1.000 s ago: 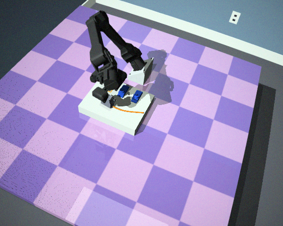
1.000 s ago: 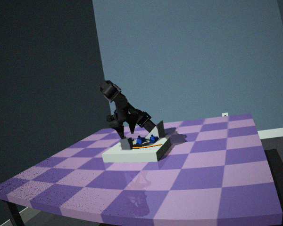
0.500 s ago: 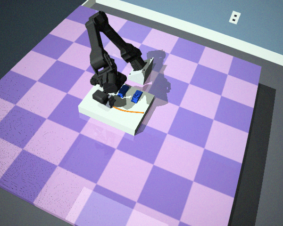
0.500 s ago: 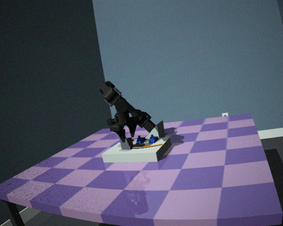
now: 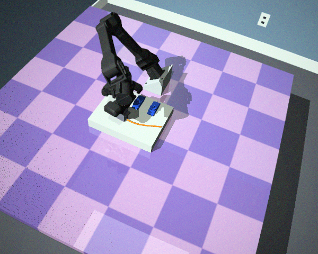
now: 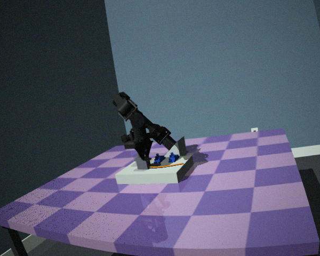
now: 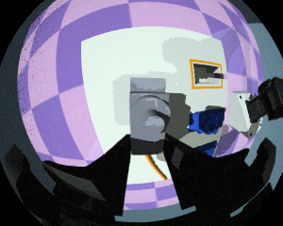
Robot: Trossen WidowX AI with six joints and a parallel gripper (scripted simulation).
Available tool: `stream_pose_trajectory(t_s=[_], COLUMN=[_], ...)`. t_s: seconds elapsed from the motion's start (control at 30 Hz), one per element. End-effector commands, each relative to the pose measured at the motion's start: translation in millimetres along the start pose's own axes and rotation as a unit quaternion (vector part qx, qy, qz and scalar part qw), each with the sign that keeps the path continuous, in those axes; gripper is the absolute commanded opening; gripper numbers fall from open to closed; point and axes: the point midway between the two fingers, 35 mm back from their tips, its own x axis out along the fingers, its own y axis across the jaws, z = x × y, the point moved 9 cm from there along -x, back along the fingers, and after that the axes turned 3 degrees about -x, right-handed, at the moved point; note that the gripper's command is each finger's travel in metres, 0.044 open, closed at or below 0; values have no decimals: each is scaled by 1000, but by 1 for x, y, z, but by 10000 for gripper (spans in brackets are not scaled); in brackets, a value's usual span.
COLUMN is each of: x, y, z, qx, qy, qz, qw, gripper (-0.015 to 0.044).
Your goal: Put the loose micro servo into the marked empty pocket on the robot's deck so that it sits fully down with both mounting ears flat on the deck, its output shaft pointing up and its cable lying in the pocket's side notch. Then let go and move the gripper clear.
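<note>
Fingers (image 5: 127, 116) (image 6: 145, 161): clamped on gray micro servo (image 5: 121, 117) (image 6: 142, 164) (image 7: 148, 120)
Micro servo: over white deck (image 5: 131, 135) (image 6: 146, 178) (image 7: 104, 94), outside pocket
Orange cable (image 5: 144, 125) (image 6: 165, 166) (image 7: 157, 168): trailing along deck
Pocket (image 7: 205, 73): orange-outlined, unfilled
Blue servos (image 5: 138, 102) (image 5: 153, 108) (image 6: 158, 158) (image 6: 173, 157) (image 7: 208, 121) (image 7: 207, 149): two, side by side on deck

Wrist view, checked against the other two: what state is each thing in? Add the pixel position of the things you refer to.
End effector (image 5: 127, 114) (image 6: 145, 161) (image 7: 147, 137): closed on the servo.
Servo (image 5: 121, 117) (image 6: 142, 164) (image 7: 148, 113): on the deck, shaft up, outside the pocket.
Cable (image 5: 142, 125) (image 6: 165, 166) (image 7: 157, 168): trailing from the servo across the deck.
Pocket (image 7: 205, 74): empty.
Blue parts (image 5: 153, 108) (image 6: 173, 157) (image 7: 208, 121): two, side by side on the deck.
Deck (image 5: 142, 136) (image 6: 146, 178) (image 7: 104, 61): flat on the table.
</note>
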Motion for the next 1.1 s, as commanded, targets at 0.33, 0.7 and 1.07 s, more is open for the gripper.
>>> stream_pose_trajectory(t_s=[0.33, 0.7, 1.07], x=[-29, -29, -29], y=[-5, -14, -13], z=[3, 1, 41], qx=[-2, -3, -3], qy=[-1, -1, -2], qz=[0, 0, 0], qw=[1000, 1000, 1000], gripper=[0, 0, 0])
